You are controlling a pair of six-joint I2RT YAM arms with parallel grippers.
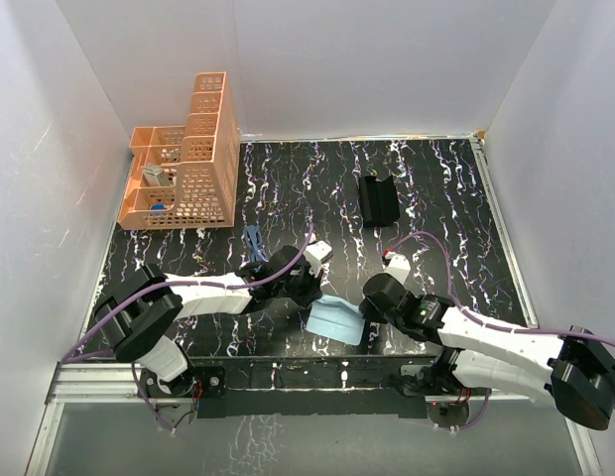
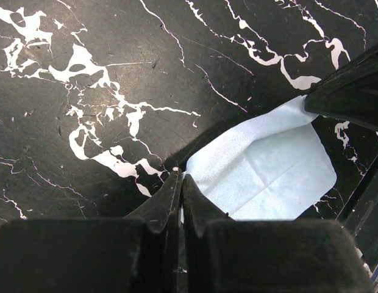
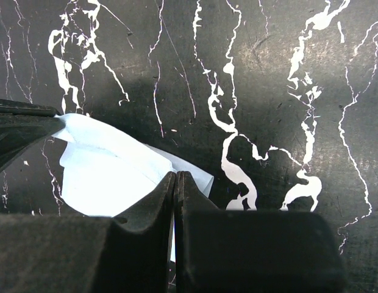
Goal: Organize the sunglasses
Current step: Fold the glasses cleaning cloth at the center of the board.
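A: Where are the sunglasses relative to the jaws?

B: They lie on the table, to the far left of the left gripper and close beside that arm's forearm. Their long axis runs roughly near to far, tilted slightly. Neither wrist view shows them.

A: And the jaws?

B: Both pairs are pressed together. The left gripper seems to pinch one corner of the light blue cloth. The right gripper pinches the opposite edge, so the cloth spans between them near the middle of the table's near edge.

A: Which arm is nearer the glasses?

B: The left, clearly. The right gripper sits well apart from them, on the other side of the cloth.

A: So what does the next move turn on?

B: I'd say on freeing the left jaws from the cloth. They would then swing back left and far, lining up across the glasses' short width.

A: Room to work?

B: The black case sits far and to the right, well apart from the glasses. The orange organizer stands in the far left corner, near the glasses but not touching. The bare table around the glasses looks adequate, though the left forearm crowds their near side.
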